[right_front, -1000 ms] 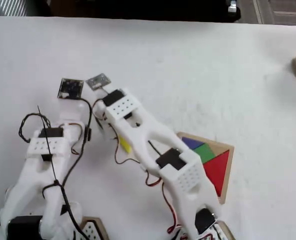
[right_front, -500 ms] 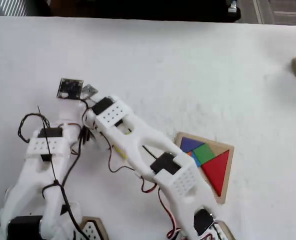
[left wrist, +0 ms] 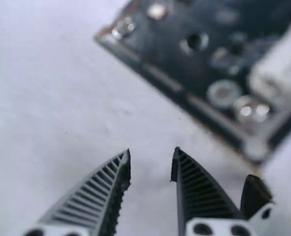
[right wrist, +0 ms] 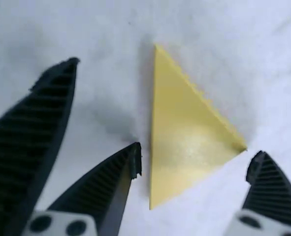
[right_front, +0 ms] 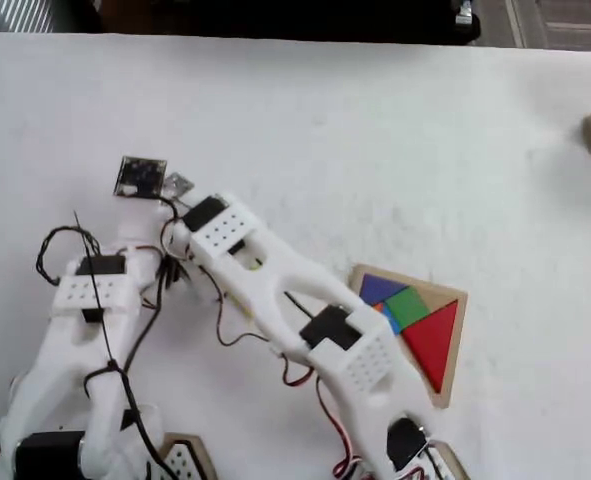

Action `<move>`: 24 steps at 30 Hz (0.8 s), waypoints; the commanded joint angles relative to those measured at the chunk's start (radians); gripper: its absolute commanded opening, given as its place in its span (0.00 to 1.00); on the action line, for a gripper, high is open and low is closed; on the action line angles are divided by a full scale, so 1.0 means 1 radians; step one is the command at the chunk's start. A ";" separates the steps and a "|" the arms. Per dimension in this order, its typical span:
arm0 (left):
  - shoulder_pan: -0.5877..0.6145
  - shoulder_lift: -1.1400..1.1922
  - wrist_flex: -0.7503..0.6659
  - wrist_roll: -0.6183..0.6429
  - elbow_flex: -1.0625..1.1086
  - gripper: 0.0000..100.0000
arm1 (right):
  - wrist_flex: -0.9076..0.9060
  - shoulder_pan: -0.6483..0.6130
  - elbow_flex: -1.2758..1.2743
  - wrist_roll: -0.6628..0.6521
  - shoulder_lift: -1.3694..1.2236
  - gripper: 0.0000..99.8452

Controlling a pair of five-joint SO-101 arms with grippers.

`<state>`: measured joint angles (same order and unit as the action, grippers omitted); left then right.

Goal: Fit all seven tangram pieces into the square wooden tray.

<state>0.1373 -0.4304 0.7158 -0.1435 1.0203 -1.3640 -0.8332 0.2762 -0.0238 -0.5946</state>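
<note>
- The tray (right_front: 459, 330) lies on the tabletop (right_front: 375, 130), near the base of the right arm (right_front: 275, 275), which hides its near corner.
- A blue piece (right_front: 380, 288), a green piece (right_front: 407, 305) and a red piece (right_front: 430, 345) lie flat inside the tray. I cannot tell what fills the hidden corner.
- The yellow triangle (right wrist: 184, 142) lies flat on the tabletop outside the tray, well apart from it and under the right arm's far end.
- The right claw (right wrist: 194, 155) is wide, with a finger on either side of the yellow triangle. It hangs low over the piece and grips nothing yet.
- The left claw (left wrist: 151, 155) is narrow, with a slim gap between its tips. It holds nothing and sits over bare tabletop beside a circuit board (left wrist: 209, 73).
- Judged from this, the task is partly done: at least three pieces are seated, and the yellow one is not yet picked up.
- Left to do: close on the yellow triangle, carry it to the tray and turn it to fit its gap. Any pieces not on show would follow.
</note>
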 commanded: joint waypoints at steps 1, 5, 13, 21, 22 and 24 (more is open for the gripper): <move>-0.015 -0.036 -0.021 -0.011 -0.008 0.15 | -0.002 0.021 0.009 0.017 0.108 0.34; -0.015 -0.036 -0.021 -0.011 -0.008 0.15 | 0.002 0.035 0.011 0.020 0.117 0.34; -0.015 -0.036 -0.021 -0.011 -0.008 0.15 | 0.004 0.048 0.009 0.017 0.104 0.38; -0.015 -0.036 -0.021 -0.011 -0.008 0.15 | 0.001 0.047 0.060 0.005 0.005 0.40; -0.015 -0.036 -0.021 -0.011 -0.008 0.15 | 0.001 0.048 0.060 0.005 0.001 0.40; -0.015 -0.036 -0.021 -0.011 -0.008 0.15 | 0.002 0.053 0.064 0.005 -0.005 0.40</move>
<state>0.1343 -0.4304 0.7158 -0.1419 1.0203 -1.3640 -0.7994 0.3007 -0.0222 -0.6099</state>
